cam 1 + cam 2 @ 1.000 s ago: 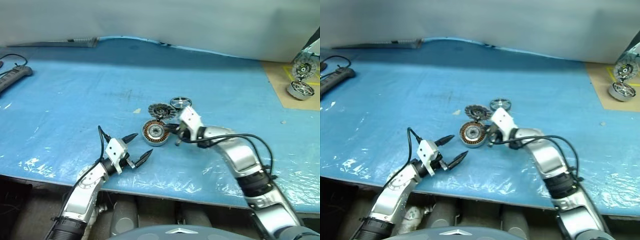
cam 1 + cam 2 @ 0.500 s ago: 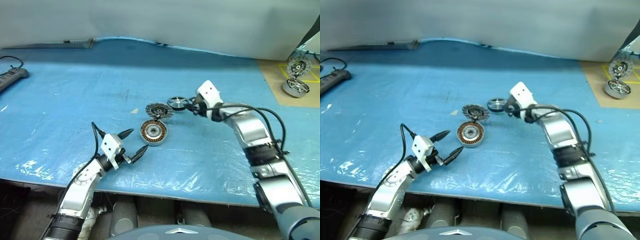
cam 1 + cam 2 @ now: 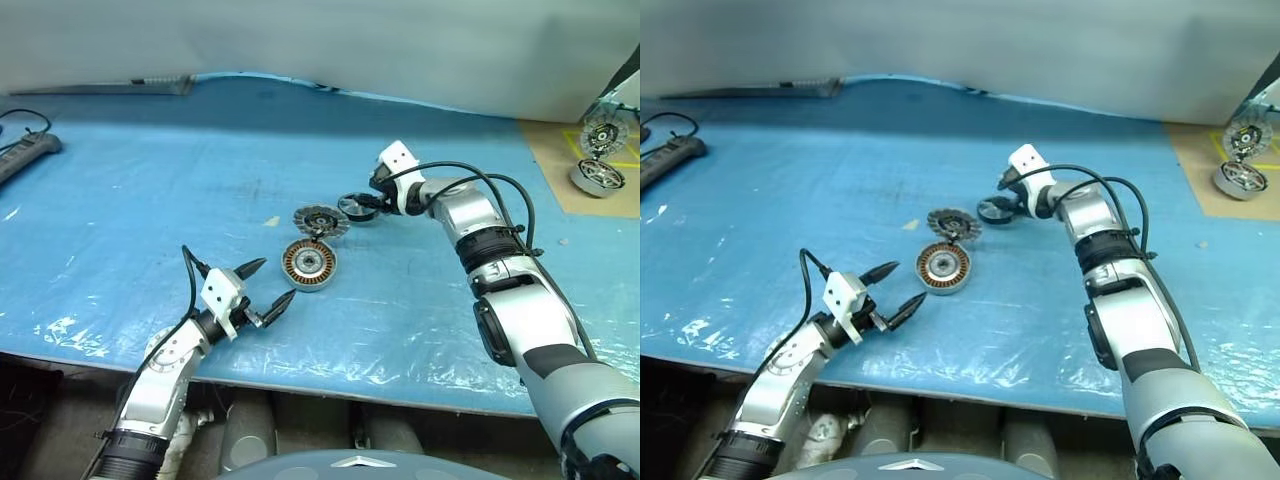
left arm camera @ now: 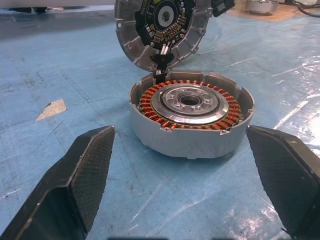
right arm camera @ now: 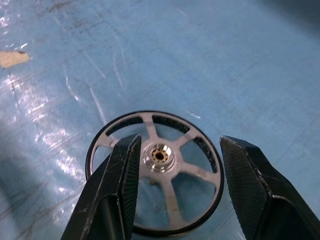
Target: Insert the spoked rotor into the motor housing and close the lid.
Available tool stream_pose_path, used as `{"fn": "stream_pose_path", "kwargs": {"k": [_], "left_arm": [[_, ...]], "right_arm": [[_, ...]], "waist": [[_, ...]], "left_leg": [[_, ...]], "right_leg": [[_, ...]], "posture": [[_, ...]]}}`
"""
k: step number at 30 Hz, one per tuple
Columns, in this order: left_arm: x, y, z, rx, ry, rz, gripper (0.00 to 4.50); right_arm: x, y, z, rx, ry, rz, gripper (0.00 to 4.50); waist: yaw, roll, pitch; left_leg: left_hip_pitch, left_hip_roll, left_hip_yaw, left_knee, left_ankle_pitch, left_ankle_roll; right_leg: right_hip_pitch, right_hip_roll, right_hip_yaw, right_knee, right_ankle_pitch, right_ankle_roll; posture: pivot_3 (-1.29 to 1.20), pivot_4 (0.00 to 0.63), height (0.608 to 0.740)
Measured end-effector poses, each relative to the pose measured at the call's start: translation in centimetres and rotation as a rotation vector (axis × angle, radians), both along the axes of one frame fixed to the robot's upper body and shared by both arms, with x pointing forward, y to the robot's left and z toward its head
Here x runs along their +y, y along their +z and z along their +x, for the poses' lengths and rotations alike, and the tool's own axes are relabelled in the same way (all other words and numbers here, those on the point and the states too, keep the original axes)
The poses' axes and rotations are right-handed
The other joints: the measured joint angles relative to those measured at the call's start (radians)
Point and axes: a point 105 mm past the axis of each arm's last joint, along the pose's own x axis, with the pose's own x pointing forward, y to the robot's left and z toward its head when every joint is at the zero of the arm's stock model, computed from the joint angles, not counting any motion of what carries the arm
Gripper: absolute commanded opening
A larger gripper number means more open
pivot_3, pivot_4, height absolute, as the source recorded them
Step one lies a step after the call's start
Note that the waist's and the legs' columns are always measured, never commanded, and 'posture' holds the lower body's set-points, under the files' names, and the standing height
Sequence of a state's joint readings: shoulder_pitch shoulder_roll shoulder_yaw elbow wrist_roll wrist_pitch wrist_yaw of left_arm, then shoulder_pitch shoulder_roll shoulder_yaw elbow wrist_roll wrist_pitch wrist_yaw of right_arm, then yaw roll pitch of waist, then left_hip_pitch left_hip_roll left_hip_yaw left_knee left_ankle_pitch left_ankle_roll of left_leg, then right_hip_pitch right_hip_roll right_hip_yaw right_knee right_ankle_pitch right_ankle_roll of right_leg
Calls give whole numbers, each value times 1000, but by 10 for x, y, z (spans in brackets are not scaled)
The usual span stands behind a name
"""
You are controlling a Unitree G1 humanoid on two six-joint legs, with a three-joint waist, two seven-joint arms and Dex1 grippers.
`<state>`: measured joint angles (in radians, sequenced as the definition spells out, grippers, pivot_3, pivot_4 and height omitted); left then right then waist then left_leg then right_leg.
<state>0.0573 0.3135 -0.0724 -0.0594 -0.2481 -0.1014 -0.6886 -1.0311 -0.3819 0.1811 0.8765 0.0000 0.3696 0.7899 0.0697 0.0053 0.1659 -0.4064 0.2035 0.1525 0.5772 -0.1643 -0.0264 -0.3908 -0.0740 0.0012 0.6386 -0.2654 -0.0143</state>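
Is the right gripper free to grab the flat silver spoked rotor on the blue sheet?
Probably yes: the right gripper hangs open over the spoked rotor, which lies flat with nothing on it.

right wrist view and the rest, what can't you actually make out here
- Silver spoked rotor: in the right wrist view the open right gripper's black fingers cover parts of its rim; contact cannot be told.
- Finned grey lid: cut off by the left wrist view's edge.
- Round grey motor housing with copper windings: its far outer wall is hidden.
- Round metal parts on the brown board: too small to identify.
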Motion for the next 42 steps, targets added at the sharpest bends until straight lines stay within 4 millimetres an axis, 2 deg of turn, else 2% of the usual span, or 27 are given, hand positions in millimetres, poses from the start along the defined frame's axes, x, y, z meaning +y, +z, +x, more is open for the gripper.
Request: {"fn": "stream_pose_path", "kwargs": {"k": [6, 19, 25, 28, 34, 38, 42], "left_arm": [[0, -1, 0, -1, 10, 0, 4500], [-2, 0, 5, -20, 12, 6, 4500], [0, -11, 13, -24, 17, 4, 4500], [3, -25, 13, -12, 13, 2, 4500], [1, -32, 17, -70, -30, -5, 4500], [0, -35, 21, -98, -46, -5, 4500], [2, -38, 19, -121, -48, -6, 4500]], "right_arm": [[2, -4, -5, 24, 73, -6, 2623], [1, -17, -3, 10, 105, -98, 2623], [0, -15, -2, 0, 113, -100, 1287], [-1, -16, -3, -9, 106, -101, 1267], [-7, -21, -11, -16, 102, -106, 1253], [-24, -20, -18, -3, 75, -120, 1201], [-72, -7, -33, 9, 12, -201, 1201]], "waist": [[0, 0, 0], [0, 0, 0], [-1, 0, -1], [-1, 0, -1], [4, 7, -8], [12, 10, -9], [23, 10, -9]], "left_leg": [[0, 1, 1, 2, -1, 2], [0, 1, 2, 2, -2, 3], [3, 1, 2, 3, -2, 4], [4, 2, 3, 3, -2, 4], [11, 2, 4, 1, -2, 4], [17, 2, 8, -3, -2, 4], [28, 1, 17, -12, -2, 4]], "right_leg": [[0, 0, 0, 2, -1, -1], [-1, 0, 0, 3, -1, -1], [2, 0, 1, 3, -1, -1], [2, 0, 1, 3, -1, -1], [8, -1, 1, 3, -1, -1], [11, -2, 3, 3, -1, -1], [14, -3, 10, 2, -1, 0]], "posture": [[0, 150, 740], [0, 150, 740], [0, 150, 740], [0, 150, 740], [0, 150, 740], [0, 150, 740], [0, 150, 740]]}}
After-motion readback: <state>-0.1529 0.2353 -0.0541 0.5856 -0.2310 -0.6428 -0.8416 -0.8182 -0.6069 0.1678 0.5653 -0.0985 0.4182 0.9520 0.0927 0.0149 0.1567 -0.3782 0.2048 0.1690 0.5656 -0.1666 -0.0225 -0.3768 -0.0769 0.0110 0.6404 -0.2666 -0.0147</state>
